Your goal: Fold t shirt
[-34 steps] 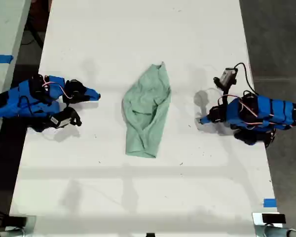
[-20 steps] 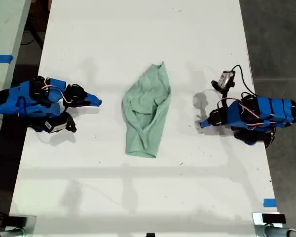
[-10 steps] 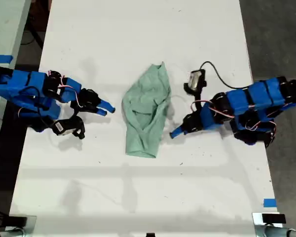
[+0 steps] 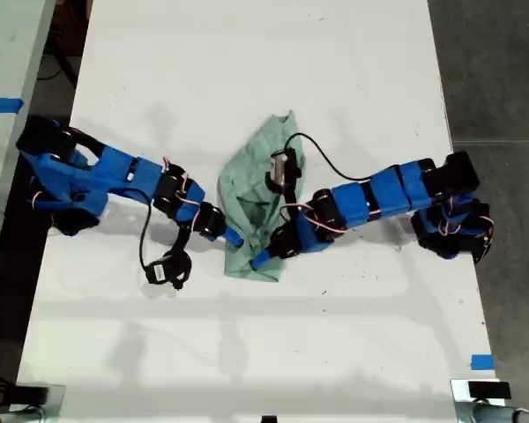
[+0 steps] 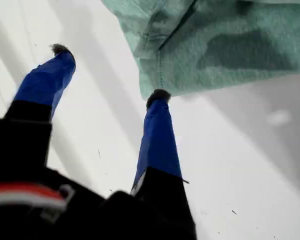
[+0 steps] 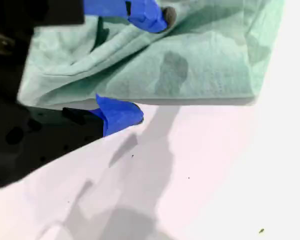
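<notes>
Two blue SO-100 arms converge on the near end of a pale mint-green t shirt (image 4: 257, 176) lying bunched lengthwise at the middle of a white desk (image 4: 247, 352). Nearest the exterior camera, the second pincer (image 4: 263, 257), reaching in from the exterior view's right, stands open astride the shirt's lower edge: its wrist view shows one blue finger above the cloth and the other down beside the hem, with nothing clamped between them. Just beside it, the first pincer (image 4: 232, 235), coming from the exterior view's left, is spread wide and empty; its wrist view shows one dark fingertip (image 5: 157, 95) touching the stitched hem corner, the other well out over bare desk. The step in hand appears to be taking hold of the bottom hem. Done well, that likely means each pincer sliding one finger under the edge, closing on one layer only, and both lifting together so the hem carries evenly toward the far end. The shirt is soft knit, rumpled, with a deep crease down its centre, and narrows to a point at its far end. A black cable (image 4: 322, 159) loops across the cloth from the second arm; it could snag the fabric.
</notes>
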`<control>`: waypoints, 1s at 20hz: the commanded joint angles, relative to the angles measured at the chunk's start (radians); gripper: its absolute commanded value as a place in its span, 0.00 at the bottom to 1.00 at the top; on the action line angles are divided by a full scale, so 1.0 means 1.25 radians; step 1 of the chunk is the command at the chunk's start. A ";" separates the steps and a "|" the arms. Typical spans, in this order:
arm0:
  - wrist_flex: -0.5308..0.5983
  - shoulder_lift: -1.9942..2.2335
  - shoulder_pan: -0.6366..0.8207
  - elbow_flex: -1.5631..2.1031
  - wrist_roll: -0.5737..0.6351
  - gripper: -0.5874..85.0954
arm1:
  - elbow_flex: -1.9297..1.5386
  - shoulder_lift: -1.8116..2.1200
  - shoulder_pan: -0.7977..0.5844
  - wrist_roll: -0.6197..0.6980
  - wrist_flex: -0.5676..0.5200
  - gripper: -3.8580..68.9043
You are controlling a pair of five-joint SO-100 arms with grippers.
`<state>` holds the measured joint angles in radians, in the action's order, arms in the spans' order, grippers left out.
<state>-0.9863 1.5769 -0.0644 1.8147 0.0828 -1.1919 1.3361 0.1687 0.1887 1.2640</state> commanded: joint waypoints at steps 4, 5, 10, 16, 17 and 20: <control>-0.037 -0.161 -0.023 -0.229 0.029 0.30 | 0.056 0.017 0.015 0.007 0.028 0.45; -0.031 -0.183 -0.026 -0.242 0.027 0.29 | 0.053 0.017 0.015 0.002 0.031 0.45; -0.065 -0.253 -0.036 -0.323 0.034 0.00 | 0.052 0.012 0.015 -0.013 0.040 0.43; -0.087 -0.271 -0.038 -0.376 0.037 0.00 | 0.077 -0.144 0.011 -0.042 -0.032 0.42; -0.088 -0.277 -0.039 -0.383 0.037 0.00 | 0.088 -0.171 0.007 -0.038 -0.044 0.42; -0.097 -0.283 -0.040 -0.395 0.039 0.00 | 0.118 -0.237 -0.004 -0.027 -0.076 0.36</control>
<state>-1.1014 1.2103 -0.0997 1.3898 0.1212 -1.1075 1.0615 0.1733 0.1488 1.1980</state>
